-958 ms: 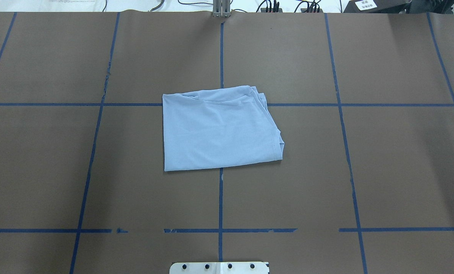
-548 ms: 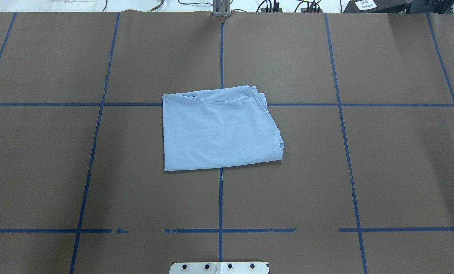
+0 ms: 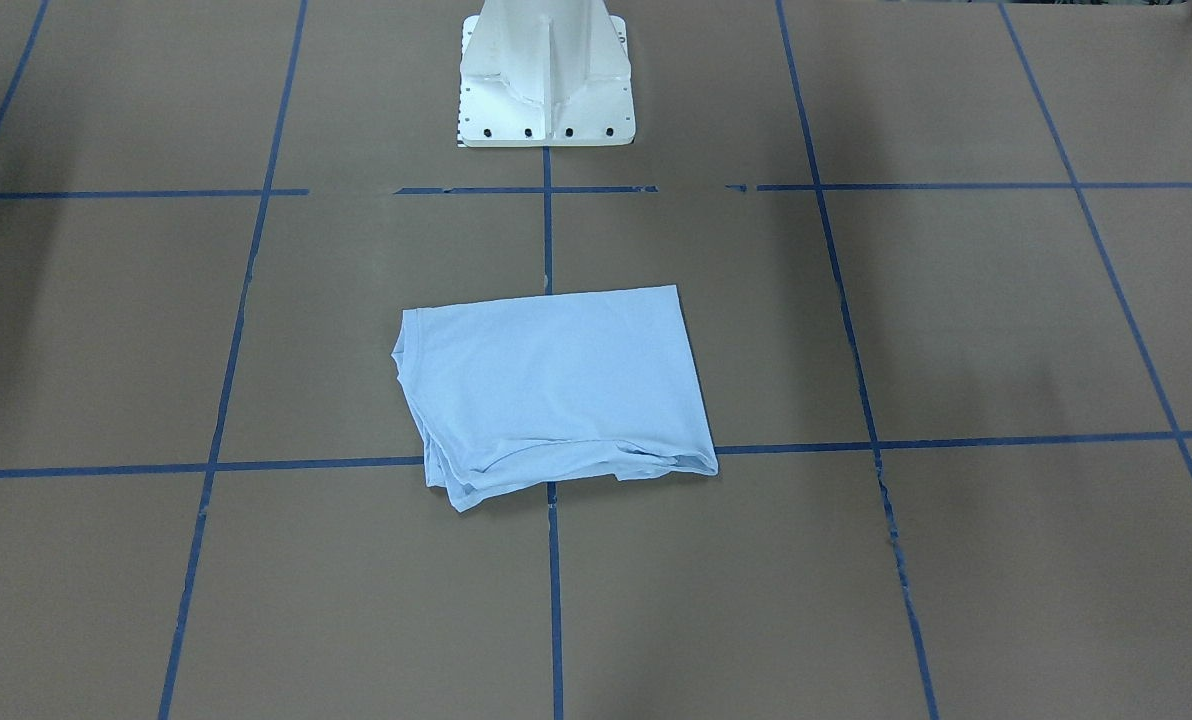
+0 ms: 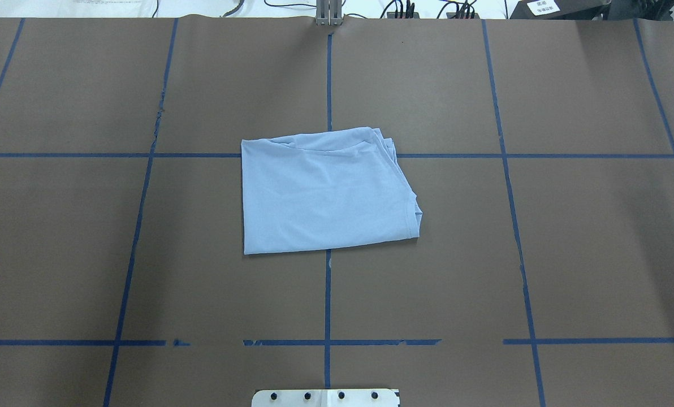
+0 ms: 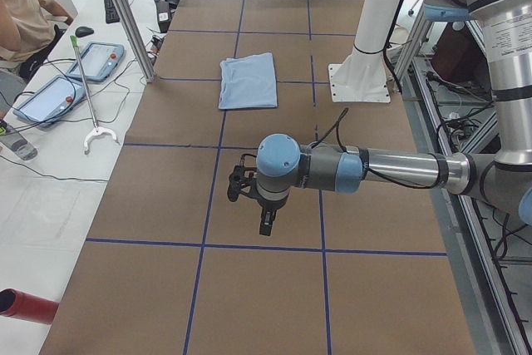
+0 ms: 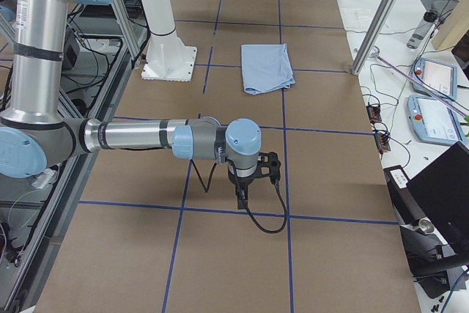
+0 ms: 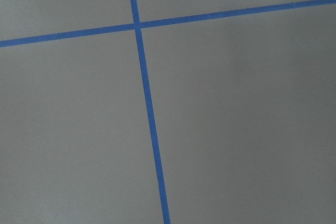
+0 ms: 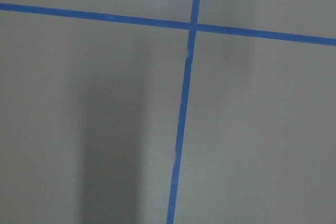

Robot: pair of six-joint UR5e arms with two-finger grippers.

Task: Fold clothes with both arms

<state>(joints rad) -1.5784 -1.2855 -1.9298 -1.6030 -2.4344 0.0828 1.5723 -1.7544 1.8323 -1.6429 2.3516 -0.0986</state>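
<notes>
**Folded T-shirt (image 4: 325,192) lies at the middle of the desk (image 4: 540,254); the job looks all but done.**
A flat, compact light blue rectangle, layered edges bunched along one side, print hidden. Left fingers (image 5: 265,224) and right fingers (image 6: 240,199) hover well apart from it; whether wide or narrow, I cannot tell.

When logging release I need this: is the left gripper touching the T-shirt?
Apart. The exterior left view shows the left gripper over the table, well short of the folded T-shirt, with brown surface plainly between them.
</notes>
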